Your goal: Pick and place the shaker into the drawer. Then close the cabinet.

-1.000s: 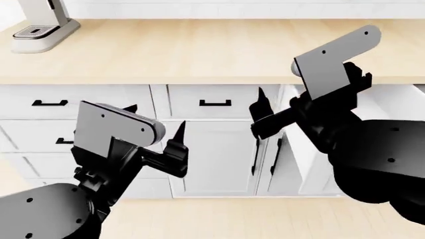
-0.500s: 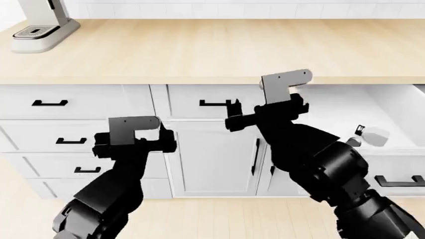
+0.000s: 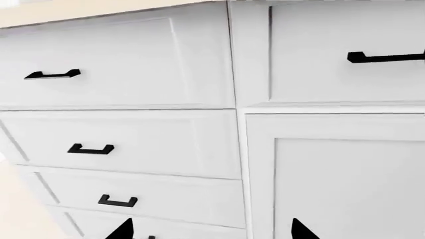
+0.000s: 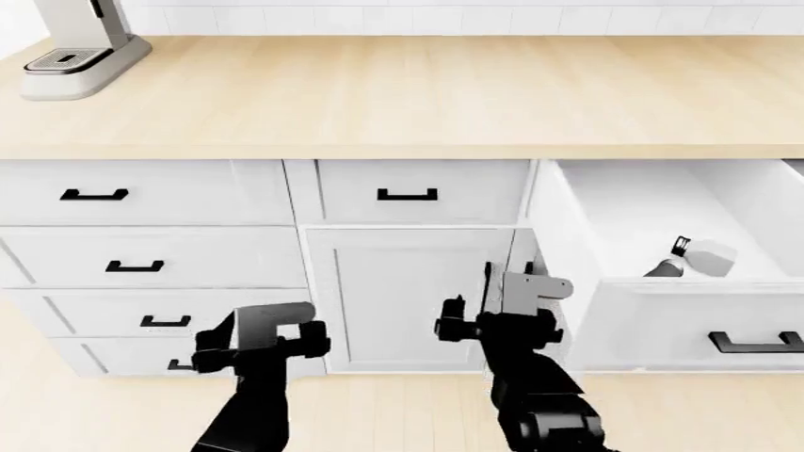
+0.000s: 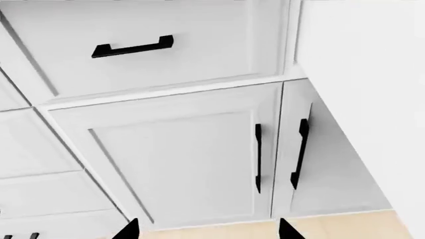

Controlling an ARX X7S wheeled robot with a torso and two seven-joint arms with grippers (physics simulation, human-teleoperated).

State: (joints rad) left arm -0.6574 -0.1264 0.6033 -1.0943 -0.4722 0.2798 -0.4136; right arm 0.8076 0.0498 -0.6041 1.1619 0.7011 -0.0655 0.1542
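The shaker lies on its side inside the open top drawer at the right, held by nothing. The cabinet stands below the middle drawer. Its two doors with vertical black handles look flush, and the right door is partly hidden by the open drawer. It also shows in the right wrist view. My left gripper is low in front of the left drawer stack, open and empty. My right gripper is low in front of the cabinet doors, open and empty.
A wooden countertop runs across the top, with a coffee machine at its far left. Several closed drawers with horizontal black handles stack at the left. The open drawer juts out toward me at the right. Wooden floor lies below.
Both arms have dropped from drawer height to low in front of the cabinets. The shaker came into view in the open drawer and has lain still since.
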